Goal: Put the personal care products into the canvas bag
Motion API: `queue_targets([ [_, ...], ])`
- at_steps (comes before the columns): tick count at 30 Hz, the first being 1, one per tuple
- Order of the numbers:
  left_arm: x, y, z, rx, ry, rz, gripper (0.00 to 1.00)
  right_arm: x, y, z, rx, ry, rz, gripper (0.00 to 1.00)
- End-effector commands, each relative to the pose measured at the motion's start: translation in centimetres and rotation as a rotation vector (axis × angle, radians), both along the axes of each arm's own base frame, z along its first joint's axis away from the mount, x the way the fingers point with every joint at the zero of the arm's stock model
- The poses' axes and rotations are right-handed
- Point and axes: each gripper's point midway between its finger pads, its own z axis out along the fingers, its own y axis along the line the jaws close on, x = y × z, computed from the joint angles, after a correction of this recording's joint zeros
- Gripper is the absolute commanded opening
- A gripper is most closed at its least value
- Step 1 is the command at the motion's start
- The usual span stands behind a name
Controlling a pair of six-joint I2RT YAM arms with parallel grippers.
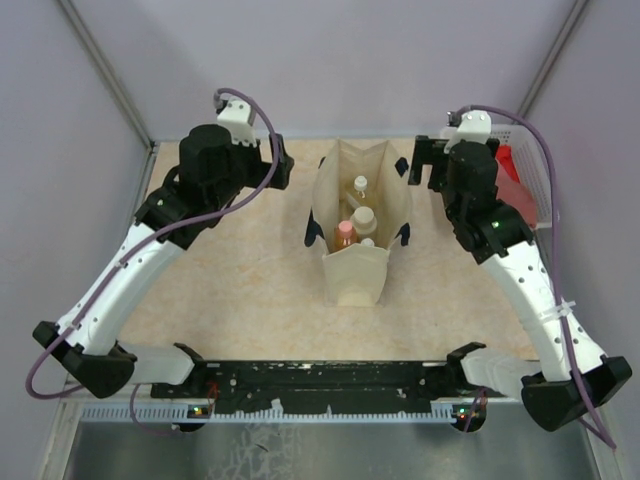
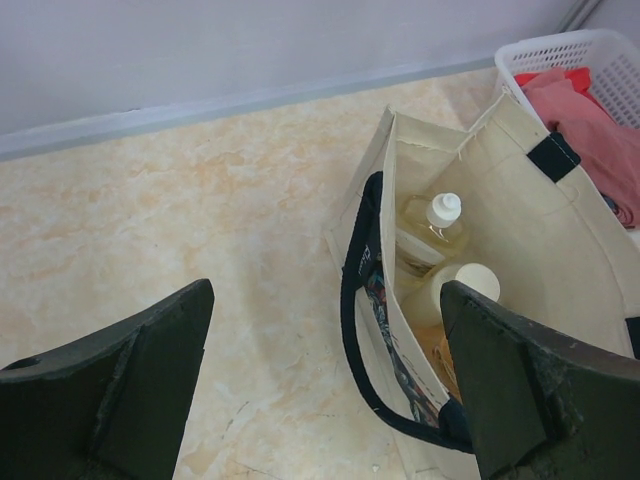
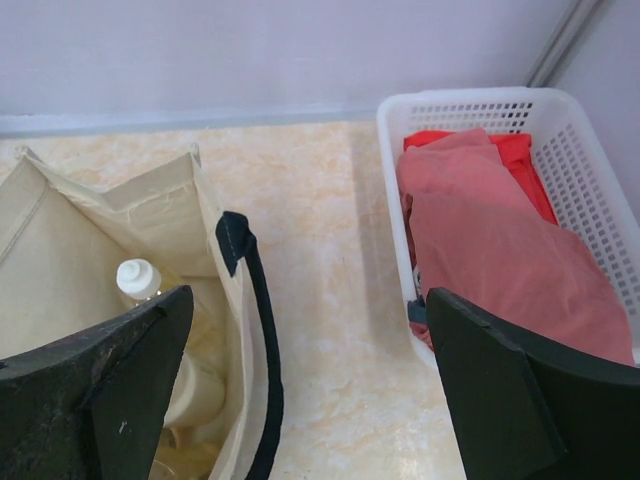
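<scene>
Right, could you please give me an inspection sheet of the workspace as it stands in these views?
Surface: beige marbled table, no spills seen.
Job's things: canvas bag upright mid-table; bottles inside it, among them an amber one with a white cap, a cream one and one with a pink cap; none seen on the table.
Clutter: white basket holding red cloth, right of the bag and apart from it.
Grippers: left gripper and right gripper flank the bag, fingers open, holding nothing.
Cables: purple cable along each arm, clear of the bag.
Surroundings: plain pale walls; nothing else seen.
</scene>
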Motion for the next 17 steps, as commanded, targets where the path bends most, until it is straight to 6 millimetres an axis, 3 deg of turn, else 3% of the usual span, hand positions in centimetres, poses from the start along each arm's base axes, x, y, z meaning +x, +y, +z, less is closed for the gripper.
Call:
queue_targets([
  [1,-0.2,-0.2,-0.2,-0.001,0.014,-0.01,1.0,0.2,-0.9,1.9,0.045,-0.078,-0.061,0.99],
  [10,0.6,0.9,-2.6,0.022,0.084,0.094,0.99,0.2,-1.0,1.9,0.054,-0.077,-0.073,0.99],
  [17,0.6,1.6,-2.2,0.025,0.028,0.109,0.99,0.5,-0.9,2.3,0.056,-0.075,-0.072,0.99],
])
